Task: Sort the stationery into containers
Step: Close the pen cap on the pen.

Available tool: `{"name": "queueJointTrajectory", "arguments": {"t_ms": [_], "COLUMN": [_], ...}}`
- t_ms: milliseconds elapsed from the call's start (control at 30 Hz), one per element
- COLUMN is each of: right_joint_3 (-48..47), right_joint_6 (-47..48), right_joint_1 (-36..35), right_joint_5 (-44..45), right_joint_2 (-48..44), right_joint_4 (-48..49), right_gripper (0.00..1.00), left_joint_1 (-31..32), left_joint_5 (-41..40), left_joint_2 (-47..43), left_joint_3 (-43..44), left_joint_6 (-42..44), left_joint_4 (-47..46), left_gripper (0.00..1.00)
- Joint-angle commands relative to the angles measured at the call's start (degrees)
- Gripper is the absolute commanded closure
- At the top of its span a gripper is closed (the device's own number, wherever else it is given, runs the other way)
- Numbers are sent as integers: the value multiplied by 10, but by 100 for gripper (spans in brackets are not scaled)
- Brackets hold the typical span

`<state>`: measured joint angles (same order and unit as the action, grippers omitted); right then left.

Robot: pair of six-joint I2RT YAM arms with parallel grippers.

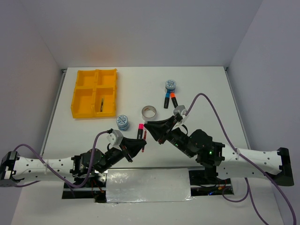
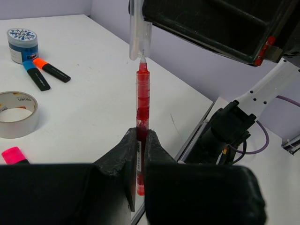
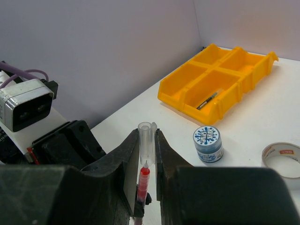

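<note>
Top external view, left to right. The yellow tray [image 1: 84, 96] sits at the far left of the table [image 1: 206, 79]. Its near right compartment holds a thin pen [image 1: 100, 104], apparently teal. Right of the tray lie a blue-white jar [image 1: 123, 122], the pink-capped highlighter [image 1: 140, 128] and the silver-grey tape ring [image 1: 150, 111]. Nearer the front edge, the left end effector [image 1: 140, 144] is clenched on the red pen [image 2: 143, 93], held off the table. The right end effector [image 1: 149, 126] grips a clear cap [image 3: 146, 133], with the pen's tip at its mouth. Farther right, the blue-capped highlighter [image 1: 166, 100] and orange-capped highlighter [image 1: 173, 99] lie side by side, just in front of a second blue-white jar [image 1: 170, 85].
</note>
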<state>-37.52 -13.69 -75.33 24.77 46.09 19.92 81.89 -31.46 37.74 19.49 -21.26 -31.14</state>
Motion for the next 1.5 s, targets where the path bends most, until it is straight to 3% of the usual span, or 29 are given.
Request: {"name": "queueJointTrajectory", "arguments": {"t_ms": [0, 1133, 1467], "right_joint_3": [-13, 9, -5], "right_joint_6": [12, -56, -117], "right_joint_1": [2, 1, 8], "right_joint_5": [4, -4, 21], "right_joint_2": [3, 17, 17], "right_joint_4": [23, 5, -59], "right_gripper": [97, 95, 94], "left_joint_1": [-1, -5, -6], "left_joint_5": [8, -1, -16], "left_joint_2": [-2, -22, -25], "left_joint_3": [5, -1, -9], "left_joint_6": [-4, 2, 17], "left_joint_4": [-38, -36, -61], "left_gripper": [100, 100, 100]}}
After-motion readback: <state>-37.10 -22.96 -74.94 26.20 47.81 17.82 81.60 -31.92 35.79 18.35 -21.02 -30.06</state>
